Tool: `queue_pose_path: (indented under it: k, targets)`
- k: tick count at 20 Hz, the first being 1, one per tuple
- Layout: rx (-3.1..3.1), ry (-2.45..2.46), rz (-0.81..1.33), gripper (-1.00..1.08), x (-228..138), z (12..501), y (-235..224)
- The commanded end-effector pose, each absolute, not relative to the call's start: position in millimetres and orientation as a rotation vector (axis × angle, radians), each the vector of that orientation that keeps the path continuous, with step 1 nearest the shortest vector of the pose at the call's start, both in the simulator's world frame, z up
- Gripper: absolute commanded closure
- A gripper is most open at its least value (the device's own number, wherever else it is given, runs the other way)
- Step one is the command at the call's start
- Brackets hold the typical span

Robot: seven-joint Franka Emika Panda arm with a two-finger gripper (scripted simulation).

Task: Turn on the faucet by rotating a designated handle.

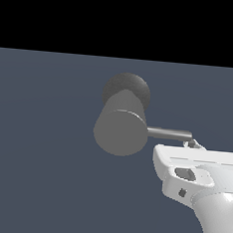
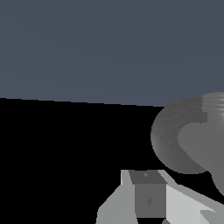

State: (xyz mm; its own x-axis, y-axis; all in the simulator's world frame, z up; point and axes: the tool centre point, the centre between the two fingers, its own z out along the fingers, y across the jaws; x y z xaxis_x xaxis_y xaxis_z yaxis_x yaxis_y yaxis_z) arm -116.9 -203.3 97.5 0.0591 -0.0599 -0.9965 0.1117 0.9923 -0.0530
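Note:
In the exterior view the faucet (image 1: 119, 131) is a thick matte grey cylinder with its flat round end facing the camera and a darker rounded base (image 1: 127, 88) behind it. The handle (image 1: 169, 133), a thin grey rod, sticks out towards the exterior view's right. My gripper (image 1: 193, 144) is at the rod's outer tip, just under it, and the white hand hides most of the fingers. In the wrist view the fingers (image 2: 149, 194) look pressed together with nothing between them. The faucet (image 2: 183, 140) lies just beyond them. The handle is not distinguishable there.
A plain dark blue-grey floor (image 1: 38, 171) surrounds the faucet. My white arm (image 1: 220, 212) comes in from the lower corner on the exterior view's right. Nothing else stands nearby.

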Motion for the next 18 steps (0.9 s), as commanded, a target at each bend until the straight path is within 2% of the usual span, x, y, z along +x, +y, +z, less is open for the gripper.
queue_pose_path:
  k: [1, 12, 18]
  targets:
    - [0.051, 1.533, -0.089, 1.08, -118, 87, -188]
    - [0.066, 1.568, -0.045, 1.08, -120, 74, -172]
    - [0.066, 1.569, -0.044, 1.08, -120, 95, -174]
